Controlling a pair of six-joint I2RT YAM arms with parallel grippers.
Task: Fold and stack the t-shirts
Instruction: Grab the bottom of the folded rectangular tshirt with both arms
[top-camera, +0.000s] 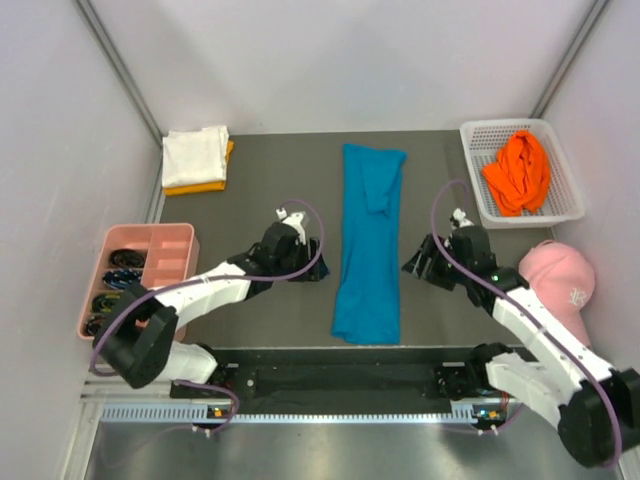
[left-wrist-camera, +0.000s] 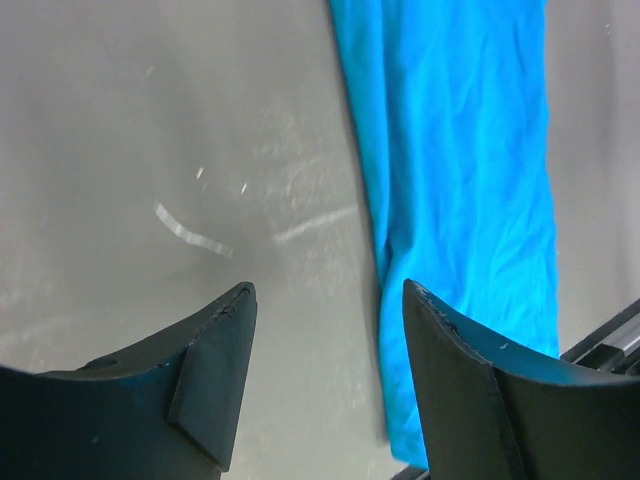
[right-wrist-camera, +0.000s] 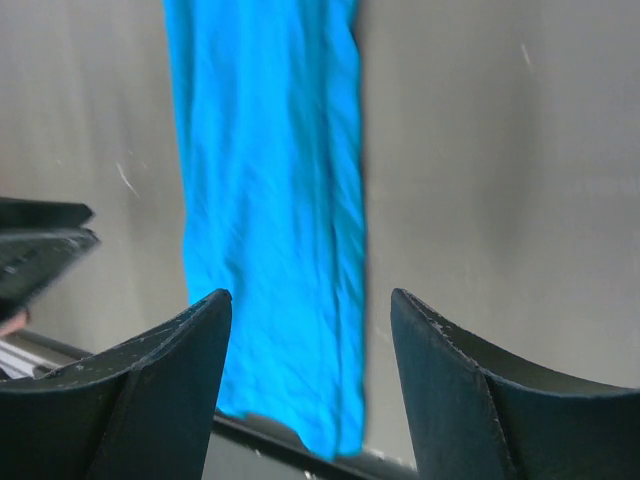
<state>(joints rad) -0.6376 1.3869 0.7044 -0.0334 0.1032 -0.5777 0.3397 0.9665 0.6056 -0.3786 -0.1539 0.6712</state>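
1. No legible text, number, brand name or sign in any of the three views.
2. Pink cap (top-camera: 556, 272), right side: a small white mark on the crown, too small to read.

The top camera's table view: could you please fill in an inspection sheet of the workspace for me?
Surface: dark grey tabletop, faintly scuffed.
Job's things: teal-blue cloth shirt folded into a long strip at centre; folded white cloth shirt atop a yellow-orange one, far left; crumpled bright orange shirt in a white plastic basket, far right.
Clutter: pink baseball cap beside the right arm; pink compartment tray holding small dark items, left.
Grippers: left gripper and right gripper open, empty, flanking the teal-blue shirt.
Cables: purple cable loops, one on each arm.
Surroundings: white walls; metal rail at the near edge.
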